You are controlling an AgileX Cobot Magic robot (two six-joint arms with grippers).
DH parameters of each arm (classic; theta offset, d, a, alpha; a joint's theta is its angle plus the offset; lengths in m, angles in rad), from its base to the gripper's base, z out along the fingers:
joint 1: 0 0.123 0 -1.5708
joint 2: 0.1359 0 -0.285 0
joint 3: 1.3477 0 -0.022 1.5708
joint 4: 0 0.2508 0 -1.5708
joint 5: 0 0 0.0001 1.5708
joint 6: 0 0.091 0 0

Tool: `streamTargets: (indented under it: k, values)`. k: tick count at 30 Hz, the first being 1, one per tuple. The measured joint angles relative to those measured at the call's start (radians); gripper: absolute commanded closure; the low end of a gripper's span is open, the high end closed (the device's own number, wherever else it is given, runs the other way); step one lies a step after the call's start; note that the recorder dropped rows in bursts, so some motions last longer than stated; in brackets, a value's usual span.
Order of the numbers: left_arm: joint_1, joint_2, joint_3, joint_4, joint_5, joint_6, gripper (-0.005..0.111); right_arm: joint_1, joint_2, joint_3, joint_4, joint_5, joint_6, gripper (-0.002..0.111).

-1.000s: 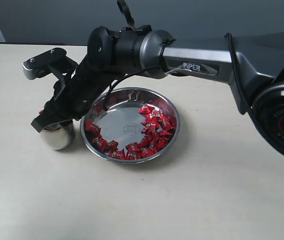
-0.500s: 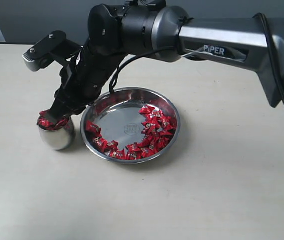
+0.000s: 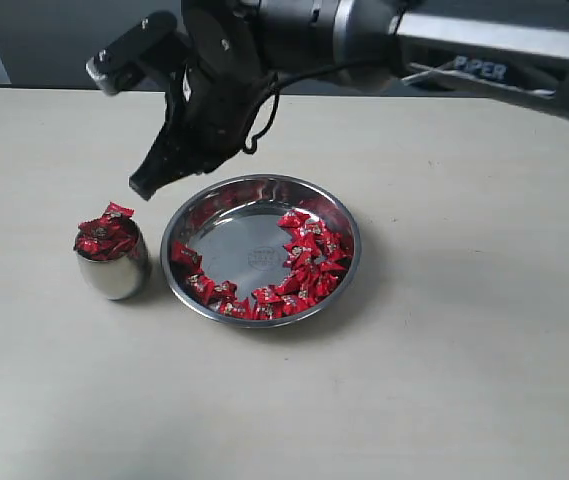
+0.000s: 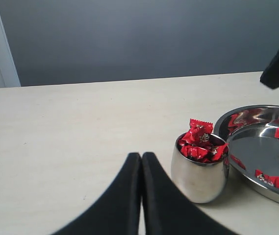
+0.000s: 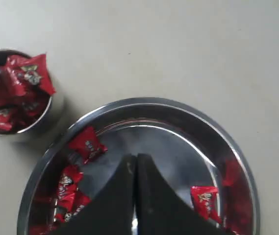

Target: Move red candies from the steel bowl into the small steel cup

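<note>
Count: one steel bowl (image 3: pixel 264 181), one small steel cup (image 3: pixel 114 275), two grippers.

The red candies (image 3: pixel 304 262) are too crowded for an exact tally. I make it roughly two dozen in the bowl, lying in a crescent along its near and right rim, with the mirror bottom bare elsewhere. A smaller lot is heaped in the cup, above its rim.

The bowl sits about mid-table. The cup stands upright just beside it, on the side toward the table's left edge. The rims do not touch.

The right gripper (image 3: pixel 150 186) hangs in the air above the far-left rim of the bowl. Its fingers are pressed together with nothing between them.

The left gripper (image 4: pixel 141 159) is well above the table, near the cup. Its fingers are also pressed together and it holds nothing.

The table (image 3: pixel 444 380) is pale beige, matte and faintly speckled. Behind its far edge is a plain grey wall (image 4: pixel 144 39) with a white strip (image 4: pixel 2 44) at one side.
</note>
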Motion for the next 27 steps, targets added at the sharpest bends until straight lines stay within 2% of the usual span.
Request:
streamTargets:
  k: [4,7,13,17,24,27]
  values:
    - [0.000,0.000,0.000,0.000,0.000,0.000,0.106,-0.023,-0.083,0.005,0.032,0.002,0.028,0.109]
    - [0.000,0.000,0.000,0.000,0.000,0.000,0.106,-0.062,-0.168,0.075,0.092,-0.015,0.034,0.109]
    - [0.000,0.000,0.000,0.000,0.000,0.000,0.106,-0.137,-0.426,0.466,0.117,-0.176,0.148,0.109]
    - [0.000,0.000,0.000,0.000,0.000,0.000,0.106,-0.153,-0.555,0.671,0.114,-0.151,0.229,0.109]
    - [0.000,0.000,0.000,0.000,0.000,0.000,0.106,-0.158,-0.602,0.743,-0.166,-0.112,0.279,0.109]
    - [0.000,0.000,0.000,0.000,0.000,0.000,0.106,-0.193,-0.635,0.778,-0.255,-0.211,0.367,0.109]
